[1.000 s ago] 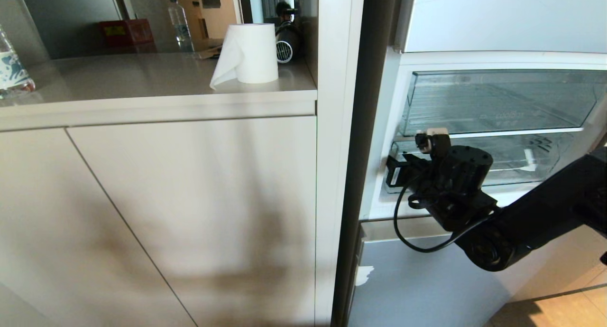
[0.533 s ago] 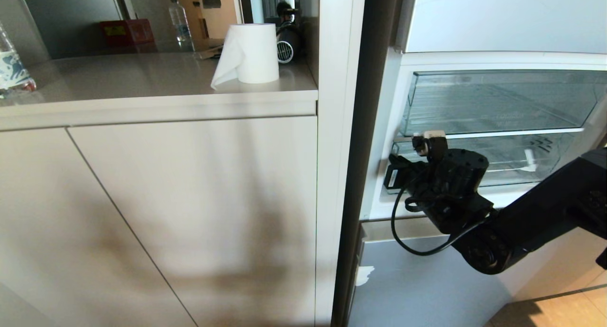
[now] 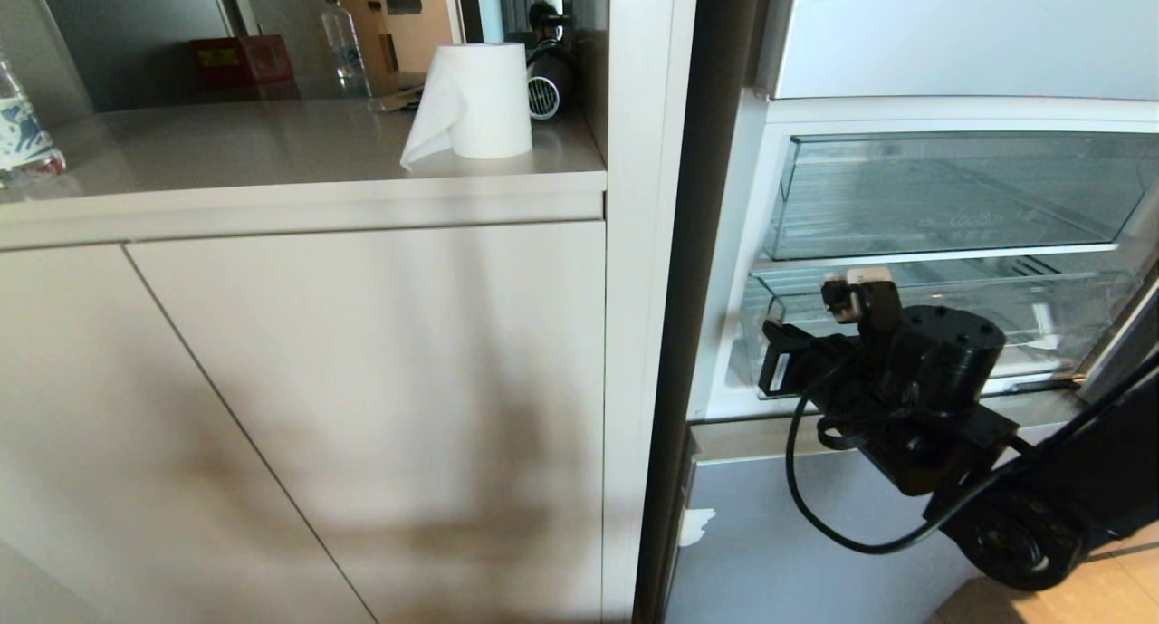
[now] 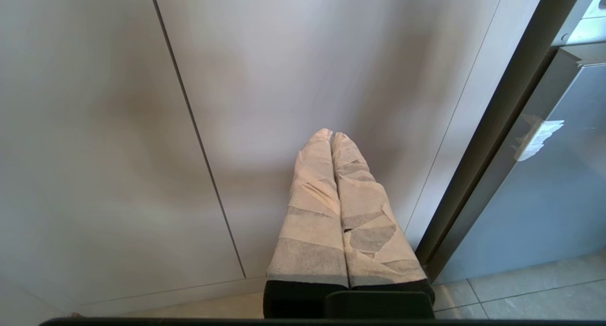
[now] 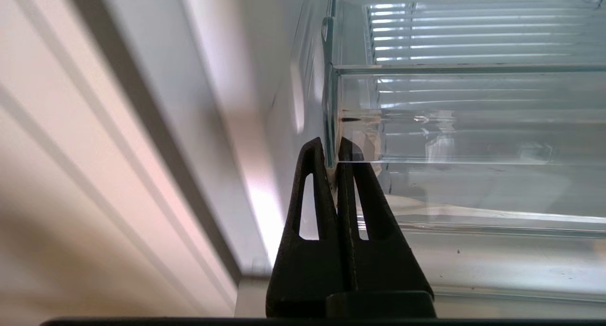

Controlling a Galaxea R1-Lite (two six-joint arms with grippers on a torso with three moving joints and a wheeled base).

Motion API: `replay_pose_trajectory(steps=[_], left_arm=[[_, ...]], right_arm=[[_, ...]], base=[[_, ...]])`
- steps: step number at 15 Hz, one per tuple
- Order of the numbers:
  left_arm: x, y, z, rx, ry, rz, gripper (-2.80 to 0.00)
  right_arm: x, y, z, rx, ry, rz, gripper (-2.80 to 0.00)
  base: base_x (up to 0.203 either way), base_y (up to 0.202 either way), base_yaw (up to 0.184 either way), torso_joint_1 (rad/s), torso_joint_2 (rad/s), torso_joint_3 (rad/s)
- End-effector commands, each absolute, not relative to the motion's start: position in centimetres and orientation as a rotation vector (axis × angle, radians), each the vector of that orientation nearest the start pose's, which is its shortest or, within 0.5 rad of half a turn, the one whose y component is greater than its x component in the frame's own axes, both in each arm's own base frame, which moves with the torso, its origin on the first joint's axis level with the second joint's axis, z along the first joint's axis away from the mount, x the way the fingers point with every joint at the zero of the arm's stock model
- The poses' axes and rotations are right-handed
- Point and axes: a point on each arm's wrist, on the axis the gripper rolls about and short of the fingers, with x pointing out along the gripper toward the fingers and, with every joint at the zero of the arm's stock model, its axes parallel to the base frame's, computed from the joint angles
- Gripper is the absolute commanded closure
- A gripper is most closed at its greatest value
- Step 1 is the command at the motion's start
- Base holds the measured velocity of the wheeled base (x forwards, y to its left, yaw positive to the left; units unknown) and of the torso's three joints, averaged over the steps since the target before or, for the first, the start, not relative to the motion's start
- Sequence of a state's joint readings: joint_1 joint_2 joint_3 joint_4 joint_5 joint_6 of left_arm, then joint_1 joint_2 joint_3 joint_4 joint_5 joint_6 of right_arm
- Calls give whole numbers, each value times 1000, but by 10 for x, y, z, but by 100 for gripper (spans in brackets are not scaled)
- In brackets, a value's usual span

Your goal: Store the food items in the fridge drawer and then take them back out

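the right claw (image 5: 333, 161) is clamped on the left corner of the fridge drawer (image 3: 942, 309)'s clear front lip, the drawer partly out. opening step, it seems; next, a straight pull outward. no food items visible. left claw (image 4: 331, 137) closed, idle by the cabinet.

left tool (image 4: 333, 136), tape-wrapped fingers pressed together, points at pale cabinet doors (image 4: 284, 70) beside a grey fridge door (image 4: 544, 212).

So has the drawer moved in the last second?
Yes. The drawer has slid out of the fridge, away from the fixed bin above, right gripper shut on its front lip.
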State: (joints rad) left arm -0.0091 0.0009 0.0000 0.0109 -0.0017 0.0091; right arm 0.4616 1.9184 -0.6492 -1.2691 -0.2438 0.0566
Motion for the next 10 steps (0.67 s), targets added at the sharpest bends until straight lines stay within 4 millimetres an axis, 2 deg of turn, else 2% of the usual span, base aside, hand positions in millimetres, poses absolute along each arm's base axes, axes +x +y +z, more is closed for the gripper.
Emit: replay_pose_trajectory(steps=[1, 3, 4, 5, 10], left_arm=[[-23, 0, 74, 9, 12, -11, 0], [-23, 0, 74, 9, 12, -11, 0], [-23, 0, 74, 9, 12, -11, 0], [-23, 0, 74, 9, 12, -11, 0], [-23, 0, 74, 9, 12, -11, 0]], right_arm=[[271, 137, 152, 69, -24, 234, 0], [254, 141, 143, 50, 21, 248, 0], [247, 142, 138, 42, 42, 257, -280], [243, 142, 136, 41, 48, 264, -280], [215, 130, 157, 64, 6, 257, -280]], base=[[0, 0, 0, 0, 0, 0], [0, 0, 0, 0, 0, 0], [0, 0, 0, 0, 0, 0], [0, 0, 0, 0, 0, 0], [0, 0, 0, 0, 0, 0]])
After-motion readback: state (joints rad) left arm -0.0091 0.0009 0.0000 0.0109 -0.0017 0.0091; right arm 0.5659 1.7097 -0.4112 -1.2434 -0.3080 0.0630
